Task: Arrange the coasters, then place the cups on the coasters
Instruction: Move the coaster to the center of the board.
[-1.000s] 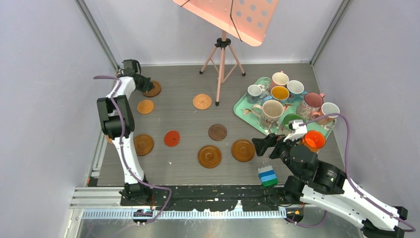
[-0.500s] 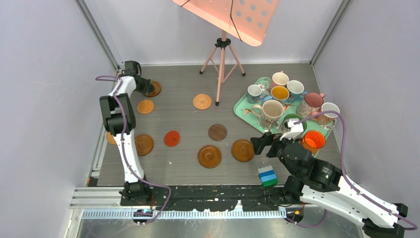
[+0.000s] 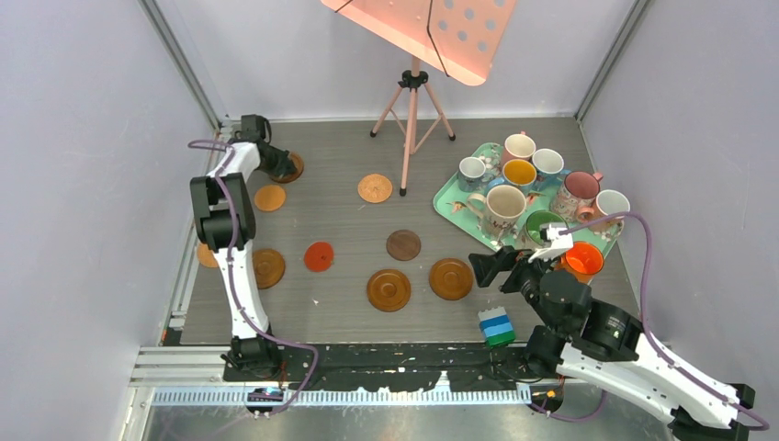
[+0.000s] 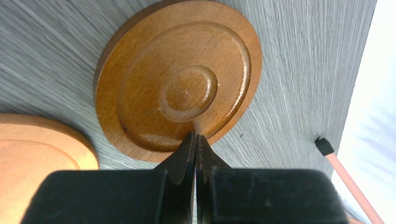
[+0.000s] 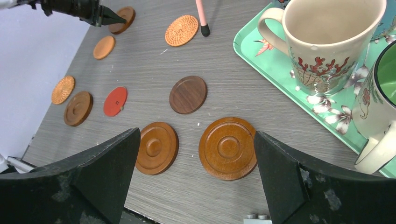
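Several coasters lie spread over the table. At the back left, my left gripper (image 3: pixel 276 165) is shut, its tips (image 4: pixel 195 136) resting on the near rim of a grooved brown coaster (image 4: pixel 180 79), with an orange coaster (image 4: pixel 32 154) beside it. My right gripper (image 5: pixel 196 134) stands open and empty above two grooved brown coasters (image 5: pixel 228 148) (image 5: pixel 156 148). A dark coaster (image 3: pixel 403 244), a red coaster (image 3: pixel 319 255) and a woven coaster (image 3: pixel 375 187) lie mid-table. Several cups stand on the mint tray (image 3: pixel 450 197), among them a cream cup (image 5: pixel 327 42) and a green-lined cup (image 5: pixel 378 107).
A pink tripod stand (image 3: pixel 411 119) rises at the back centre, one foot (image 4: pixel 324 145) near the left gripper. A stack of toy bricks (image 3: pixel 497 326) sits at the near edge by the right arm. Grey walls close in the left and right sides.
My left gripper has slid a little to the right at the back, and the brown coaster under its tips has shifted slightly with it. The right arm has barely moved.
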`<state>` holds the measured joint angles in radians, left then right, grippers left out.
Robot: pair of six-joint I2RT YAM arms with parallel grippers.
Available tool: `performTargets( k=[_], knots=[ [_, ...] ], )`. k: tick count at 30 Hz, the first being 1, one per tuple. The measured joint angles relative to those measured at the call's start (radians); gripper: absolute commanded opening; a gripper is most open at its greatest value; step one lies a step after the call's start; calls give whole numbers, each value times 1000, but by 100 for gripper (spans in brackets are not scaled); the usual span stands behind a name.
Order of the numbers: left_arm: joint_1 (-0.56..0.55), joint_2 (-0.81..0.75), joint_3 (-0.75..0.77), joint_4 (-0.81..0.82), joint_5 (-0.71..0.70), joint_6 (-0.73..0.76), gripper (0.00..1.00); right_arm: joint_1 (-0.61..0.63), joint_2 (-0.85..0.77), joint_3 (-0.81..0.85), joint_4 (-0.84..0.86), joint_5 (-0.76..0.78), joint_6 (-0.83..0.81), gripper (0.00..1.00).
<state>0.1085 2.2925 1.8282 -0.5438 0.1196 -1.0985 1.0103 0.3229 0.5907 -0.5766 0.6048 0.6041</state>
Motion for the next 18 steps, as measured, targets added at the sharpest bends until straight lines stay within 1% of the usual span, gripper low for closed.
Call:
performTargets(
  k=[10,18],
  knots=[
    [-64,-18,-32,0,24,16,0,0,-100,-19,-32,5,37,100],
    [-105,-19,-34,0,60,61,0,0,-116,-21,-45,8,50,100]
  ],
)
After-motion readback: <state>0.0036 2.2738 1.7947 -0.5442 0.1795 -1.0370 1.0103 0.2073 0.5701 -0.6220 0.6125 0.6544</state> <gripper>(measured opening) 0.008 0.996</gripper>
